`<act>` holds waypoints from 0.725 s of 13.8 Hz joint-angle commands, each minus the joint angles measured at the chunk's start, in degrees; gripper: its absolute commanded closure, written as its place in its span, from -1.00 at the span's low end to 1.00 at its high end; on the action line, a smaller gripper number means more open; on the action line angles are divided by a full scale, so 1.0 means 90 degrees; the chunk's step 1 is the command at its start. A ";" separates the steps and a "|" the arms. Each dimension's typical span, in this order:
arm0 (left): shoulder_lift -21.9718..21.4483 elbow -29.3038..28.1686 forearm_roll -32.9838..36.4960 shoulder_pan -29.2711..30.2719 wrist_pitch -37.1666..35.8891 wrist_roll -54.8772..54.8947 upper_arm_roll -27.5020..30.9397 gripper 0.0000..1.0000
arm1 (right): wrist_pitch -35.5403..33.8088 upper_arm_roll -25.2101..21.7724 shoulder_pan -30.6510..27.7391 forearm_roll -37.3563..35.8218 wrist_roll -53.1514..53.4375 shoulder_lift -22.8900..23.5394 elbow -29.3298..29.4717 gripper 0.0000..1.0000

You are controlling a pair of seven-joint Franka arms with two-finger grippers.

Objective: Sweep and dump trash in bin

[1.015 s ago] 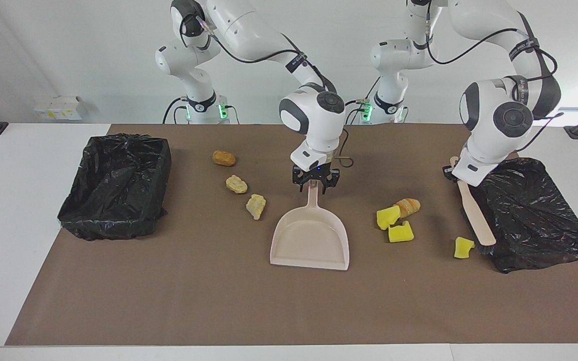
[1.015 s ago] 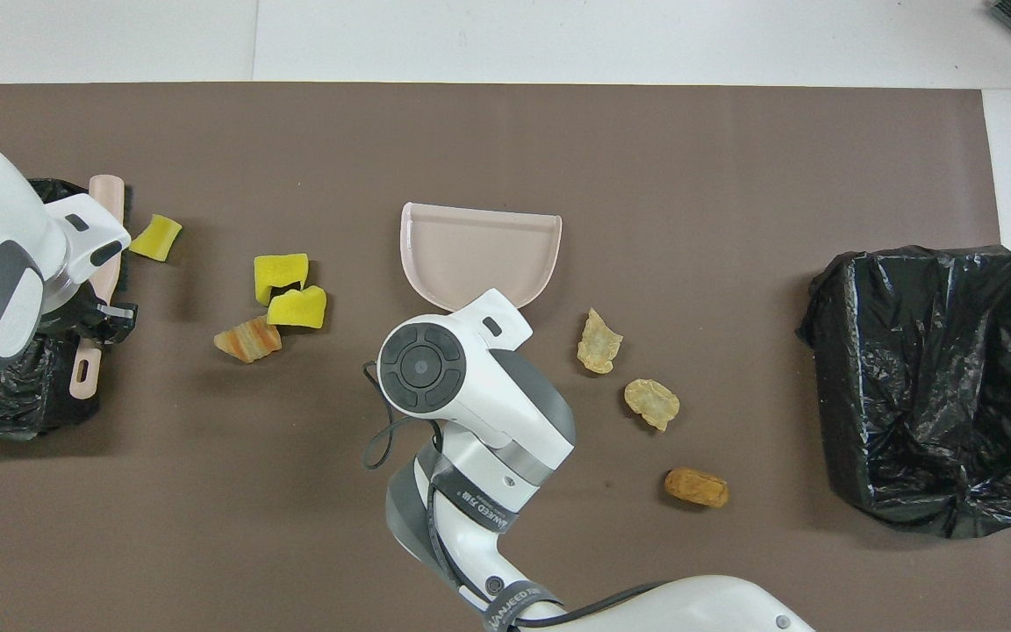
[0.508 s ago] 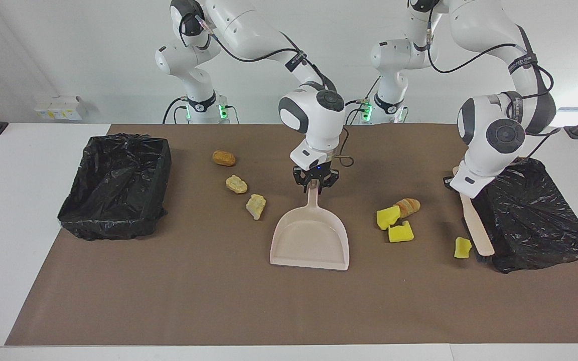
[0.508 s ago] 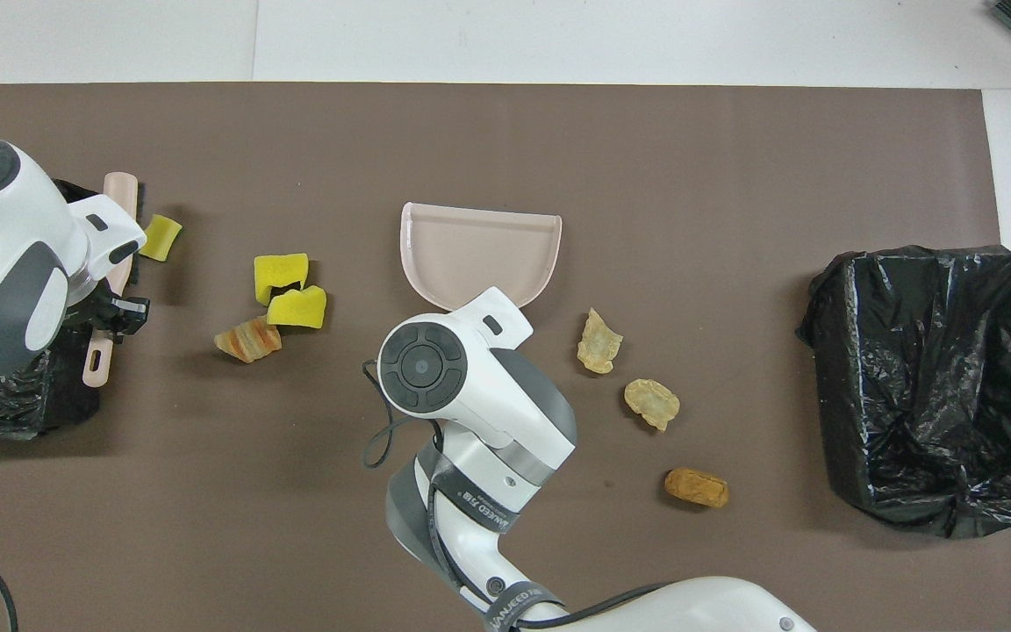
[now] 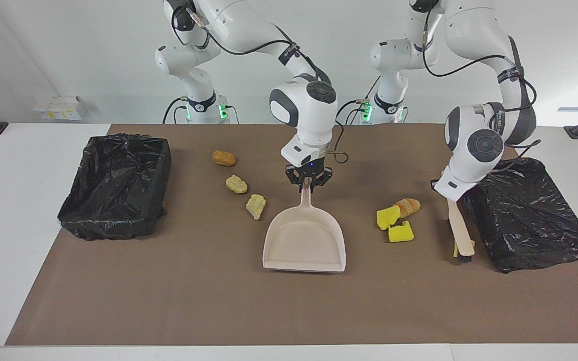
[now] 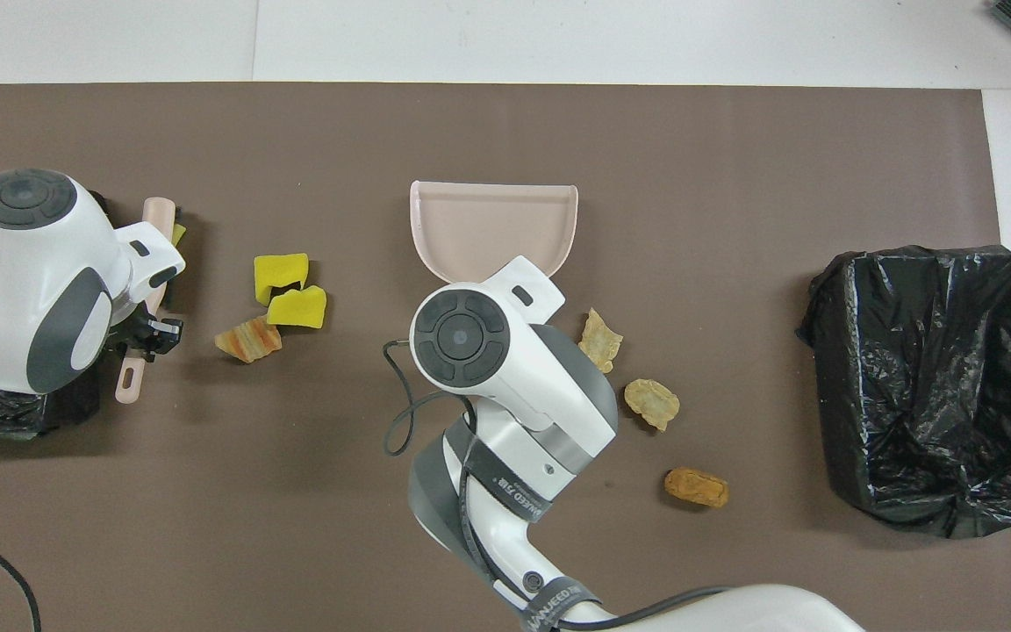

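Right pincer [image 5: 309, 183] clamps the dustpan [image 5: 305, 240] handle; bare bench [image 5: 168, 301] at its lip. Left pincer [image 6: 154, 332] grips the brush [image 5: 458, 229] beside yellow sponge chunks [image 5: 394, 224].

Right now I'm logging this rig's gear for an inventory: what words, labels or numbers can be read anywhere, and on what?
White print on the right arm's black cable strap, overhead view: too blurred to read surely.
Left arm's strap, facing view: print too small to read.
Boxes by the wall: labels unreadable.
Dustpan and brush: no text.
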 commanded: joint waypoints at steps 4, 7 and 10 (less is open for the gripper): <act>-0.0255 -0.0156 -0.1108 -0.0771 -0.0421 -0.0245 0.0030 1.00 | -0.0881 0.0074 -0.0666 0.0350 -0.3883 -0.0631 -0.0078 1.00; -0.0653 -0.0156 -0.1693 -0.1045 -0.1055 -0.0206 0.0039 1.00 | -0.1369 0.0054 -0.0793 0.0340 -0.5918 -0.0670 -0.0088 1.00; -0.1376 0.0000 -0.2397 -0.0899 -0.1544 -0.0158 0.0107 1.00 | -0.1332 0.0054 -0.0939 0.0331 -0.7461 -0.0670 -0.0155 1.00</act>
